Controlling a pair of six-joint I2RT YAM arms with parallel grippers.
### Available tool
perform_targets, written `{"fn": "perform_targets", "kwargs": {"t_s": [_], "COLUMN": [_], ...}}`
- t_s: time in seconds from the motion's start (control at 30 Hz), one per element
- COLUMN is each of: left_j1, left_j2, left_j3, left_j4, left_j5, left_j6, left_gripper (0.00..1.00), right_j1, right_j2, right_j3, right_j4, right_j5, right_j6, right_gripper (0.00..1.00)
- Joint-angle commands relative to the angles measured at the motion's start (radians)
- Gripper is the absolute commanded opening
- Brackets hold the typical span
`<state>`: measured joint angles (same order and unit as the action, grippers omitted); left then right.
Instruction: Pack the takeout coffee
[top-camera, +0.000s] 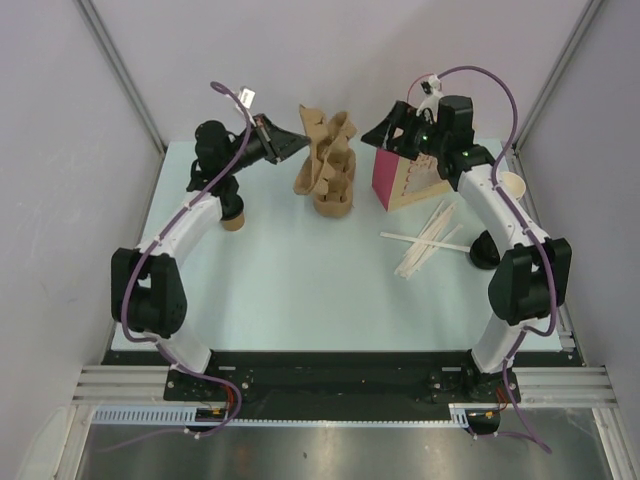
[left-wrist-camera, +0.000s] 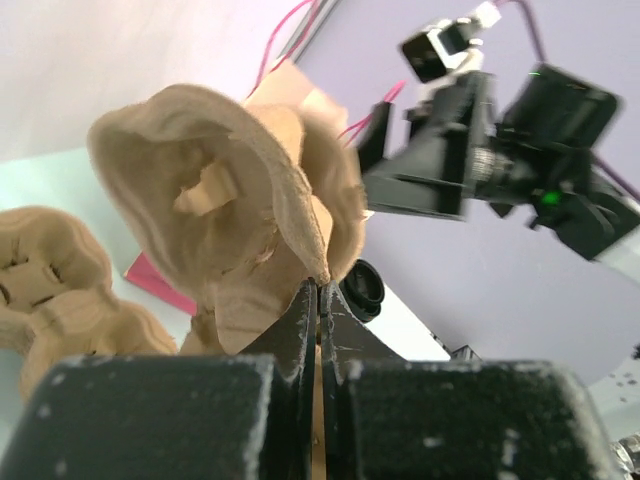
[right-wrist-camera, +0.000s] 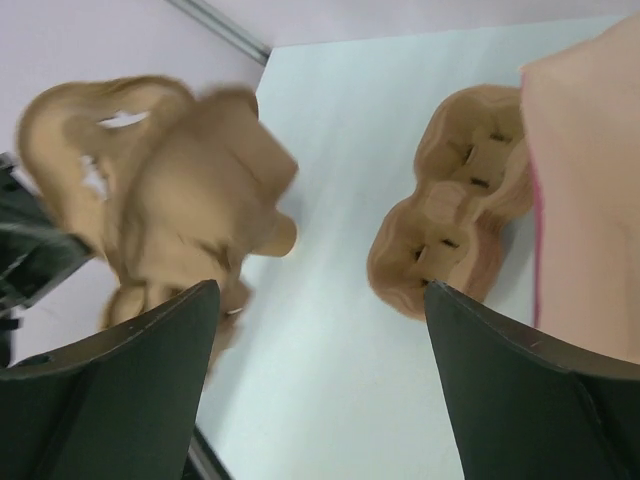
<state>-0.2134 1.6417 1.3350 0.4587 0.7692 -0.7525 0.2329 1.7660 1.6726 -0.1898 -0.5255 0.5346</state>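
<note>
The takeout coffee (top-camera: 235, 218), one brown cup with a dark lid, stood left of the stack of pulp cup carriers (top-camera: 332, 190), tucked under the left arm's forearm, well apart from both pincers and half hidden. The left gripper (top-camera: 298, 143), just behind and to the left of that stack, was pressed together on the rim of a single pulp carrier (top-camera: 325, 128), which it held tilted off the table (top-camera: 300, 280). The right gripper (top-camera: 376, 135), behind and to the right of the stack, stood spread wide with nothing between its fingers. Right of the stack stood one pink paper bag (top-camera: 386, 180). Farther right were a loose scatter of pale stirrers (top-camera: 425, 245), too overlapped to count, and pale lidless cups (top-camera: 511, 185), possibly nested. The overhead view showed the coffee, and the right wrist view showed part of it. The left wrist view showed the pinch itself, with the fingertips (left-wrist-camera: 308, 300) shut on the carrier's edge. The right wrist view showed the gap between its own fingers (right-wrist-camera: 150, 350), with the stack beyond.
</note>
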Motion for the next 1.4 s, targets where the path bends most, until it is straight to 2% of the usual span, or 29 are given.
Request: {"fn": "perform_targets", "kwargs": {"t_s": [0.0, 0.23, 0.33, 0.37, 0.43, 0.6, 0.73, 0.77, 0.87, 0.93, 0.97, 1.03, 1.07, 1.13, 1.17, 1.27, 1.37], "left_j1": [-0.017, -0.024, -0.026, -0.027, -0.030, -0.029, -0.018, -0.009, 0.028, 0.055, 0.090, 0.159, 0.187, 0.270, 0.291, 0.365, 0.436], "left_j2": [0.029, 0.044, 0.044, 0.046, 0.043, 0.038, 0.018, 0.009, -0.040, -0.083, -0.100, -0.157, -0.173, -0.215, -0.227, -0.256, -0.241], "left_j3": [-0.007, 0.015, 0.021, 0.023, 0.021, 0.021, 0.046, 0.049, 0.059, 0.079, 0.095, 0.121, 0.137, 0.186, 0.202, 0.222, 0.181], "left_j4": [0.123, 0.107, 0.092, 0.090, 0.093, 0.064, -0.030, -0.049, -0.198, -0.378, -0.444, -0.642, -0.789, -0.937, -1.071, -1.274, -1.386], "left_j5": [-0.007, -0.019, -0.027, -0.027, -0.028, -0.044, -0.033, -0.016, -0.005, -0.007, -0.008, -0.019, -0.025, -0.085, -0.122, -0.302, -0.462], "left_j6": [-0.015, -0.008, -0.004, -0.005, -0.007, 0.008, 0.054, 0.086, 0.177, 0.257, 0.342, 0.428, 0.524, 0.622, 0.715, 0.865, 0.921], "left_gripper": [0.00, 0.00, 0.00, 0.00, 0.00, 0.00, 0.00, 0.00, 0.00, 0.00, 0.00, 0.00, 0.00, 0.00, 0.00, 0.00, 0.00], "right_j1": [0.020, 0.029, 0.036, 0.040, 0.057, 0.066, 0.074, 0.080, 0.091, 0.100, 0.109, 0.120, 0.129, 0.137, 0.144, 0.170, 0.210], "right_j2": [-0.085, -0.112, -0.120, -0.122, -0.125, -0.112, -0.096, -0.099, -0.112, -0.120, -0.131, -0.140, -0.149, -0.157, -0.168, -0.178, -0.174], "right_j3": [-0.039, -0.093, -0.096, -0.096, -0.102, -0.106, -0.051, -0.047, -0.057, -0.066, -0.077, -0.088, -0.096, -0.106, -0.112, -0.139, -0.152], "right_j4": [-0.011, 0.007, 0.027, 0.024, 0.007, -0.049, -0.101, -0.121, -0.198, -0.244, -0.255, -0.292, -0.304, -0.344, -0.352, -0.376, -0.390], "right_j5": [-0.067, -0.094, -0.117, -0.117, -0.096, 0.013, 0.001, -0.005, 0.001, 0.005, 0.010, 0.024, 0.028, 0.035, 0.038, 0.051, 0.083], "right_j6": [0.048, 0.059, 0.048, 0.044, 0.036, -0.018, -0.108, -0.173, -0.254, -0.320, -0.344, -0.418, -0.435, -0.485, -0.501, -0.533, -0.585], "right_gripper": [0.88, 0.88, 0.74, 0.66, 0.61, 0.59, 0.60, 0.60, 0.61, 0.62, 0.63, 0.64, 0.66, 0.68, 0.69, 0.71, 0.72]}}
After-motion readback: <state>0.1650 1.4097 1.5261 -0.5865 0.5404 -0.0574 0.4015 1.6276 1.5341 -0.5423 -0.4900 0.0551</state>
